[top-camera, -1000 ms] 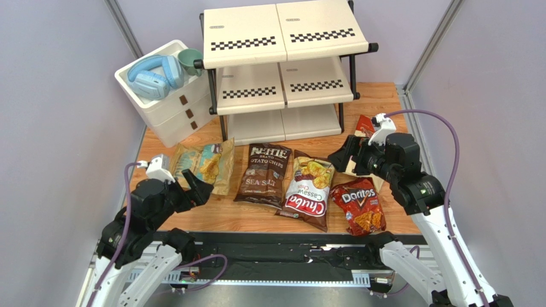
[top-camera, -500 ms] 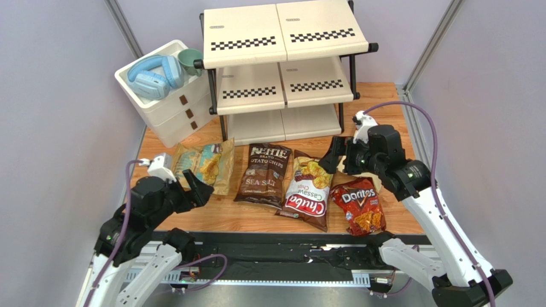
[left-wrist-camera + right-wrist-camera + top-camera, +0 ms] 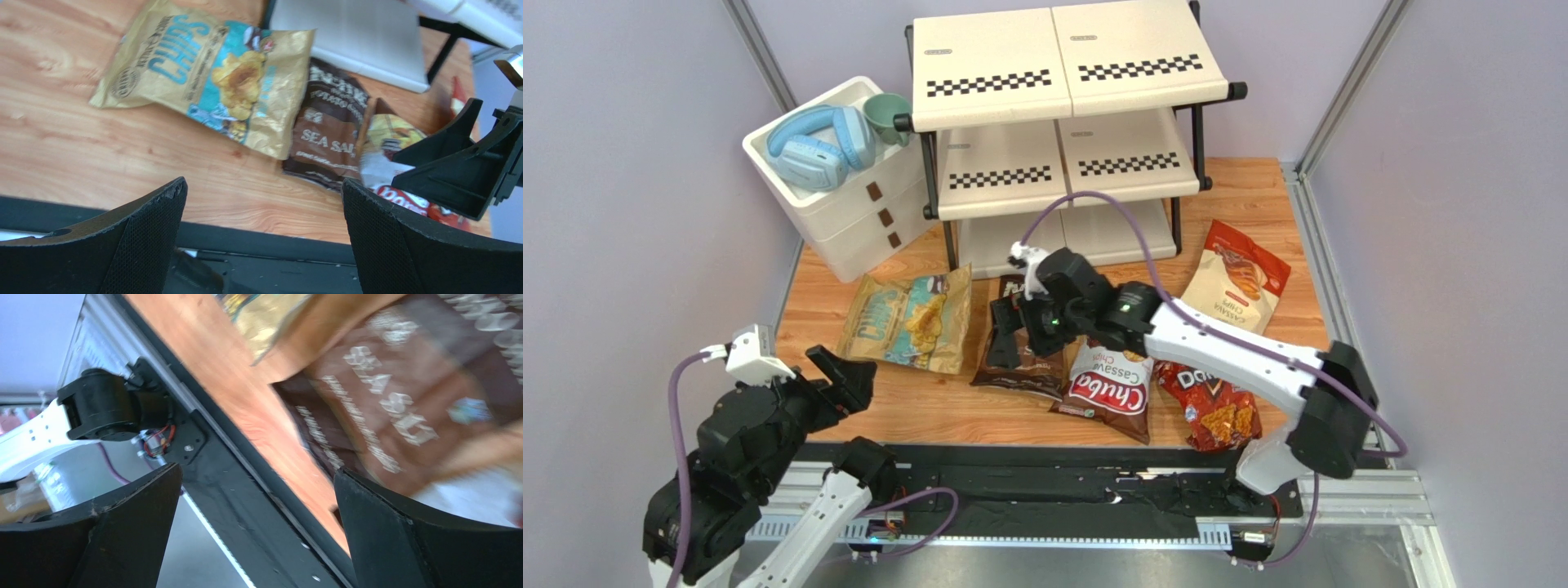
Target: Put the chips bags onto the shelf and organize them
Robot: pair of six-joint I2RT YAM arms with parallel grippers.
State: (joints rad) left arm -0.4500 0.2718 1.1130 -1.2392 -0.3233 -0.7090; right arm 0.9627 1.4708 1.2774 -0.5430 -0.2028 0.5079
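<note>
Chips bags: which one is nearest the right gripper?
The dark brown Sea Salt bag; the open right gripper hangs directly over it, unlike the other four.

Dark brown bag point(image 3: 325, 144) read "SEA SALT". White-red bag point(image 3: 1102, 392) read "Chuba", with "Cassava" above it. Red bag point(image 3: 1217, 419) logo was mostly hidden. Tan-teal bag point(image 3: 215, 73) lettering was upside down and not legible.

Your right end effector point(image 3: 255, 473) has its fingers point(image 3: 132, 530) spread wide, with nothing between them. Ahead, the dark brown Sea Salt bag point(image 3: 399, 404) lies blurred on the table point(image 3: 227, 373). A gold bag point(image 3: 264, 312) has its corner just beside the brown one. On the brown bag's other side runs the black rail point(image 3: 245, 514), and a black arm joint point(image 3: 110, 407) sits past it.
</note>
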